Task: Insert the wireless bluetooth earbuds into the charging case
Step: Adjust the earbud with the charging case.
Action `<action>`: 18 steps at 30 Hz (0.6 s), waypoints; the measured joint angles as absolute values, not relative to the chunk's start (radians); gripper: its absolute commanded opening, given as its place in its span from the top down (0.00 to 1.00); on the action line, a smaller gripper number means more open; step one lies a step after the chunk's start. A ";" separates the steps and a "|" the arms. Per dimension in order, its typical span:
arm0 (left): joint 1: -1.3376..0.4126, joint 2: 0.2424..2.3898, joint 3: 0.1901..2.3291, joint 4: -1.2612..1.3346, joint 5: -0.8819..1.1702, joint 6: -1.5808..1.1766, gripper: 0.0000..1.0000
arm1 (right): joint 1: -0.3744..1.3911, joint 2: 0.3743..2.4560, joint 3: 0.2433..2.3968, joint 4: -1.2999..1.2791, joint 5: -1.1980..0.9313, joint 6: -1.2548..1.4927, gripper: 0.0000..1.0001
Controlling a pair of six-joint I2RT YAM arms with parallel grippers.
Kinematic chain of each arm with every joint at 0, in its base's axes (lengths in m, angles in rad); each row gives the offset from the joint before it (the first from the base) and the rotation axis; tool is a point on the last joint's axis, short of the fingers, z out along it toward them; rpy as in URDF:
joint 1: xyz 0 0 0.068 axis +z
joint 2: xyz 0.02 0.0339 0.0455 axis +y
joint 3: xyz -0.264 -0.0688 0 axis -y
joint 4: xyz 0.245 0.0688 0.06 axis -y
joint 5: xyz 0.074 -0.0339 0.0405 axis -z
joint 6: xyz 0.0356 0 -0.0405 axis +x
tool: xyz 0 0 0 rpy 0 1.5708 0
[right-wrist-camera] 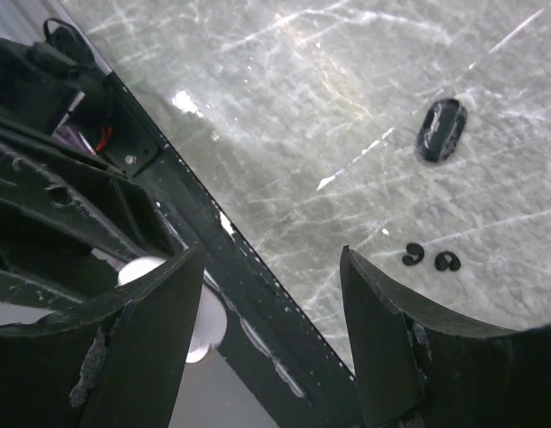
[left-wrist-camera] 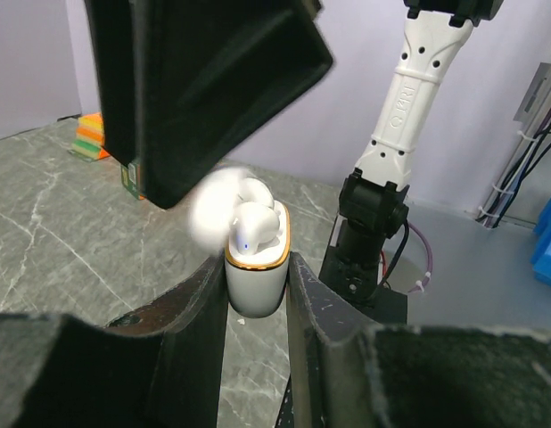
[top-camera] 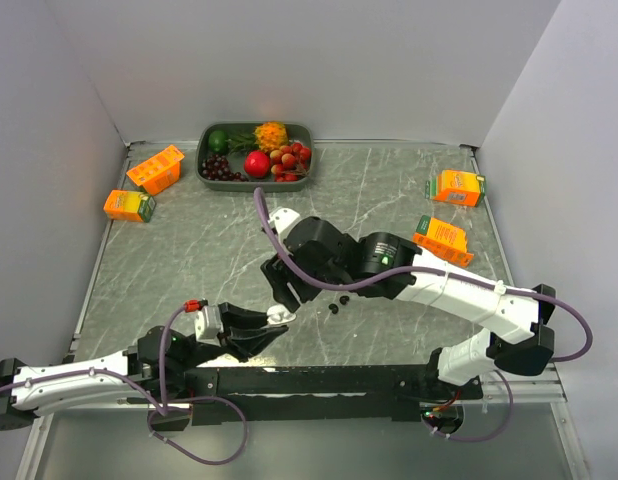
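The white charging case (left-wrist-camera: 255, 267) is held upright and off the marbled table (right-wrist-camera: 284, 107), clamped by its lower body between the closed fingers of the left gripper (left-wrist-camera: 257, 287), with its gold-rimmed mouth facing up. Two white earbuds are seen resting in that mouth, standing proud of the rim and not sunk flush. Beside them, on the case's left in the left wrist view, a white patch (left-wrist-camera: 215, 209) is blurred; it is judged to be the case's lid. The right gripper (right-wrist-camera: 268, 259) is poised directly above the case with its jaws spread apart, and nothing is seen gripped between them; one of its fingers (left-wrist-camera: 204, 80) looms close over the case's mouth. Two small black earbuds (right-wrist-camera: 414, 254) are left lying on the table near the case, on its right in the top view, with a larger black oval piece (right-wrist-camera: 441, 129) a little farther from the case. The step in hand is judged to be the closing of the case's lid over the white earbuds. The next move is judged to call for the lid to be pushed shut over the buds while the case is kept steady and upright, before the loose buds beside the case are fetched.
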State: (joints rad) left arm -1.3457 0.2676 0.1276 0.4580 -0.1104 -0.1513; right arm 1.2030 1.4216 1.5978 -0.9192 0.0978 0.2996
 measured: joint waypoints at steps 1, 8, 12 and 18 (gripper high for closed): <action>-1.346 0.265 0.128 0.457 -0.113 -0.151 0.99 | 1.213 1.422 1.598 -0.920 0.099 0.302 0.30; -1.347 0.245 0.128 0.437 -0.128 -0.151 0.99 | 1.242 1.422 1.598 -0.921 0.117 0.318 0.30; -1.347 0.235 0.128 0.427 -0.135 -0.151 0.99 | 1.248 1.421 1.598 -0.921 0.131 0.326 0.30; -1.348 0.224 0.128 0.419 -0.146 -0.152 0.99 | 1.261 1.419 1.598 -0.919 0.159 0.332 0.30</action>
State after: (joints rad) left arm -1.3483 0.2237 0.1276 0.4191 -0.1455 -0.1516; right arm 1.2613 1.4189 1.5978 -0.9188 0.1593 0.3325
